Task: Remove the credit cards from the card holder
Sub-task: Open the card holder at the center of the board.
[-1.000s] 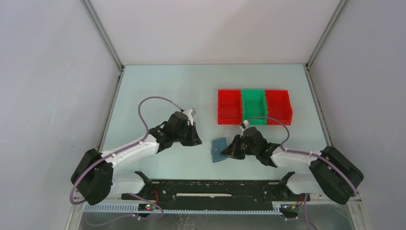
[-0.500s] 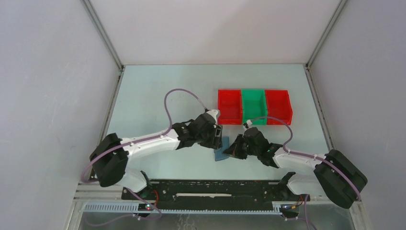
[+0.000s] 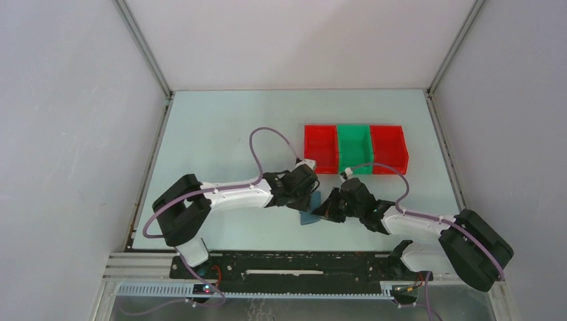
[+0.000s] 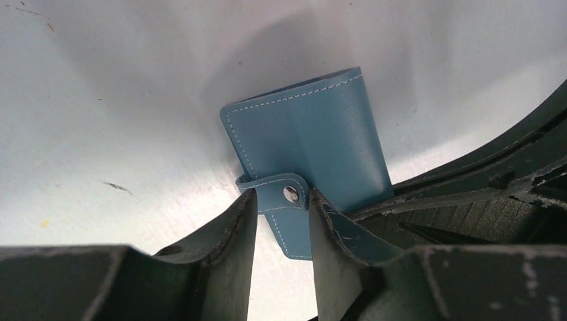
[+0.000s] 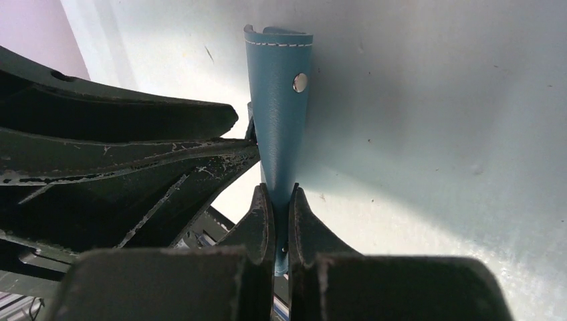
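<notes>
The blue-teal card holder (image 3: 307, 217) is closed, its strap (image 4: 267, 195) snapped over the edge with a metal stud. It stands on edge just over the table. My right gripper (image 3: 326, 210) is shut on its near edge, the fingers (image 5: 261, 221) pinching the leather (image 5: 277, 120). My left gripper (image 3: 309, 199) comes from the left. Its two fingers sit on either side of the strap and are still closing, not yet gripping it (image 4: 281, 197). The wallet's body (image 4: 314, 130) rises beyond them. The credit cards are hidden inside.
A row of three plastic bins stands behind the grippers: red (image 3: 321, 148), green (image 3: 354, 147), red (image 3: 388, 148). The left arm's purple cable (image 3: 267, 137) loops above the table. Enclosure walls close in at left, right and back.
My left arm swung right from the table's middle to the card holder, opened, then narrowed its fingers around the snap strap. My right gripper kept its hold, barely shifting.
</notes>
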Tool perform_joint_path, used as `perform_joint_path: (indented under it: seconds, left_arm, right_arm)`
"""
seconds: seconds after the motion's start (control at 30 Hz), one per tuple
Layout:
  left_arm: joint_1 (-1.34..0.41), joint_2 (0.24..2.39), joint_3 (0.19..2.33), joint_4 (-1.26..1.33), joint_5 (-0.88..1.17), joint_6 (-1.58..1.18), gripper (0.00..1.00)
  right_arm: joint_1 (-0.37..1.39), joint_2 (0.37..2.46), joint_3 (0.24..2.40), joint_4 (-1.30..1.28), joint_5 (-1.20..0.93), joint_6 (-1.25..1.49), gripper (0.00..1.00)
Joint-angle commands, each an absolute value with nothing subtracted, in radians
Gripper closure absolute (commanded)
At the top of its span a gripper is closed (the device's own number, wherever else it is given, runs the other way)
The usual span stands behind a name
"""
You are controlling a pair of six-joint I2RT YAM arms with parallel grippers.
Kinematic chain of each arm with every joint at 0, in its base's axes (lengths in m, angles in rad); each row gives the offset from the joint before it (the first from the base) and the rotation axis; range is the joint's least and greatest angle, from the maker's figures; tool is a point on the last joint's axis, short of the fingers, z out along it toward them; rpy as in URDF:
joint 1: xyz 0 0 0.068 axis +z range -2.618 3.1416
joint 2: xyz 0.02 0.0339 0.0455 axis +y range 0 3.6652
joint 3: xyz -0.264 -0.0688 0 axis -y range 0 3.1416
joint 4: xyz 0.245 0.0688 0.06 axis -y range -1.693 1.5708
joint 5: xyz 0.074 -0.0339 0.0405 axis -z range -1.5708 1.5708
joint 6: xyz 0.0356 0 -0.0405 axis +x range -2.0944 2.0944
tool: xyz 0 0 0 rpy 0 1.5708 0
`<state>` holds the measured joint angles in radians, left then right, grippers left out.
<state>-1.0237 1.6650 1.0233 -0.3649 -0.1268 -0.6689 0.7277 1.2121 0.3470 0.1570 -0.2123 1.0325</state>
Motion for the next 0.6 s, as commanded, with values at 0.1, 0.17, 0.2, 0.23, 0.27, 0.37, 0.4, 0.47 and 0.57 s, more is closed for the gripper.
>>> perform_joint_path:
  seconds: [0.1,0.17,0.2,0.23,0.27,0.37,0.4,0.47,0.57]
  left_arm:
    - [-1.029,1.697,1.067,-0.374,-0.181,-0.697,0.63]
    - [-1.029,1.702,1.071,-0.374,-0.192,-0.697,0.69]
    - [-1.029,1.704,1.073,-0.374,-0.197,-0.696,0.74]
    - [-1.029,1.706,1.076,-0.374,-0.202,-0.694,0.83]
    - [-1.029,1.708,1.079,-0.379,-0.209,-0.693,0.93]
    - [-1.028,1.701,1.089,-0.407,-0.242,-0.687,1.00]
    - [-1.028,1.692,1.087,-0.412,-0.253,-0.684,1.00]
    - [-1.023,1.665,1.077,-0.418,-0.265,-0.683,1.00]
    - [-1.004,1.617,1.041,-0.416,-0.246,-0.702,1.00]
  right_arm:
    - [0.728,1.186,0.367,0.150,-0.189,1.033,1.00]
    - [0.727,1.187,0.367,0.153,-0.189,1.034,1.00]
    - [0.727,1.187,0.367,0.153,-0.189,1.034,1.00]
    - [0.727,1.187,0.367,0.153,-0.189,1.035,1.00]
    - [0.727,1.187,0.367,0.153,-0.189,1.034,1.00]
    - [0.727,1.185,0.367,0.142,-0.187,1.033,1.00]
    - [0.727,1.182,0.367,0.137,-0.185,1.032,1.00]
    - [0.727,1.175,0.366,0.125,-0.181,1.028,1.00]
    - [0.726,1.161,0.359,0.109,-0.174,1.025,1.00]
